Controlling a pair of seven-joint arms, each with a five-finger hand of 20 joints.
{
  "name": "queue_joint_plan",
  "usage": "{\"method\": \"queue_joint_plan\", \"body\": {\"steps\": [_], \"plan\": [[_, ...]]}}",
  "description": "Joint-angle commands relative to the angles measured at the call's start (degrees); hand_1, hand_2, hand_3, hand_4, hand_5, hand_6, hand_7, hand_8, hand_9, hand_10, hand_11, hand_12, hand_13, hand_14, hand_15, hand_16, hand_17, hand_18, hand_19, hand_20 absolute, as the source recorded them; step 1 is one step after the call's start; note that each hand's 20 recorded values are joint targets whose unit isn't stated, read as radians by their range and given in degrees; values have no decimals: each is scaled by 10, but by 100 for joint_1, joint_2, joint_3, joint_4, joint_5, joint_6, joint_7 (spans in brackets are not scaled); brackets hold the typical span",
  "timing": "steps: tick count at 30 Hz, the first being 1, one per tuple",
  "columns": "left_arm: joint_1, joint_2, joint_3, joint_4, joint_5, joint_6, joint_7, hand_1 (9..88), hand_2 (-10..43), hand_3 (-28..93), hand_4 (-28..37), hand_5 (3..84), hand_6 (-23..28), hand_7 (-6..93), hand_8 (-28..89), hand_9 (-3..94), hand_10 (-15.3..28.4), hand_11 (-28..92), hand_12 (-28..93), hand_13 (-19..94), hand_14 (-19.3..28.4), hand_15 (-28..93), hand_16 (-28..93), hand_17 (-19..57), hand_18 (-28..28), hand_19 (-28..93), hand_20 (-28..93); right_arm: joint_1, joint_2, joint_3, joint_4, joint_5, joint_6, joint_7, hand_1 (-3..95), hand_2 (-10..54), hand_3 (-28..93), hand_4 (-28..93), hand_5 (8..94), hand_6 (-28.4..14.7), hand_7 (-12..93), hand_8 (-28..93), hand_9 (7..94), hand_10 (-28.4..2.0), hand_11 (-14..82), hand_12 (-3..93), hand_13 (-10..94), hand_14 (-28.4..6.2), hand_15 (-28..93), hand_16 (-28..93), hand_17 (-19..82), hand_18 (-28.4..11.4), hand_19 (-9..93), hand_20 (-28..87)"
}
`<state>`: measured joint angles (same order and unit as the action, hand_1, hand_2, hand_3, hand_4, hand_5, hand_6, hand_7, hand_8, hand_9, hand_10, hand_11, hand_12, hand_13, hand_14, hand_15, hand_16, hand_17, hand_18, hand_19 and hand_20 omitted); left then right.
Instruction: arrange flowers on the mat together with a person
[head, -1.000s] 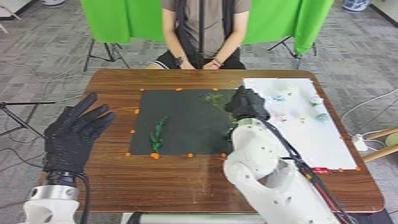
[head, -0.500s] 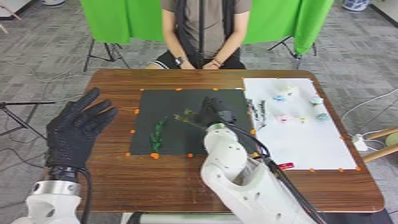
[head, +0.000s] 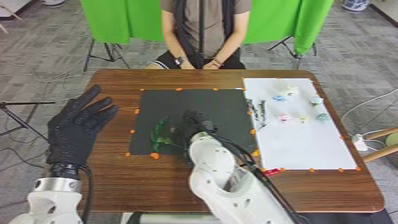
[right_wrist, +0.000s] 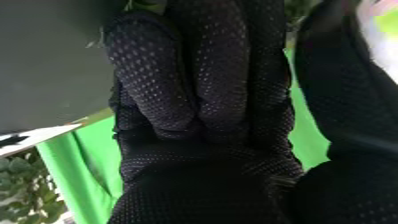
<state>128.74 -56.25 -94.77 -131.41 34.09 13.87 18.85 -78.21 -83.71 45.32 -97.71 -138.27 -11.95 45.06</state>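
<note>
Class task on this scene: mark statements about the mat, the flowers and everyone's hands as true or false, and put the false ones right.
1. A green sprig is on the dark mat. True.
2. The right hand is over the white sheet. False: the right hand is over the dark mat.
3. Small flowers are on the white sheet. True.
4. The left hand is left of the dark mat. True.
5. The person's hands touch the dark mat. False: they are in the lap.
</note>
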Motion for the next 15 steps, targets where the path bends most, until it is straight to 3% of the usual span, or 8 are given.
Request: {"method": "queue_joint_plan", "body": {"steps": [1,6,9,15], "plan": [[82,25,39,13,-14,-18,-22,221,97,768,-283,391,113,102,-83,387,232,265,102,296,284,519,-115,-51,270,693,-132,15,-177,36,-26,66,77,35,360,-88,725,-283,935,6,175,-133,937,-127,396,158,822,-122,654,134,270,-208,897,-78],[129,14,17,-5,-12,13,-13,221,97,768,-283,391,113,102,-83,387,232,264,102,296,284,518,-114,-51,269,692,-133,119,-52,-80,-33,-74,332,131,353,-79,719,-283,920,2,155,-132,937,-125,397,155,825,-121,653,131,272,-213,901,-81],[160,-33,11,-14,-6,6,-80,220,96,769,-283,391,113,102,-83,388,232,264,102,296,284,518,-115,-51,270,693,-132,200,14,-116,-19,-145,420,247,350,-78,719,-283,910,3,149,-129,937,-124,392,155,826,-121,652,130,273,-215,902,-84],[263,-68,8,-38,-22,42,-8,220,96,768,-283,392,114,102,-84,388,232,266,103,295,284,518,-114,-51,270,693,-133,412,276,-224,-130,-65,900,478,342,-71,716,-283,905,-1,144,-127,937,-123,388,154,832,-121,644,127,278,-218,907,-91]]}}
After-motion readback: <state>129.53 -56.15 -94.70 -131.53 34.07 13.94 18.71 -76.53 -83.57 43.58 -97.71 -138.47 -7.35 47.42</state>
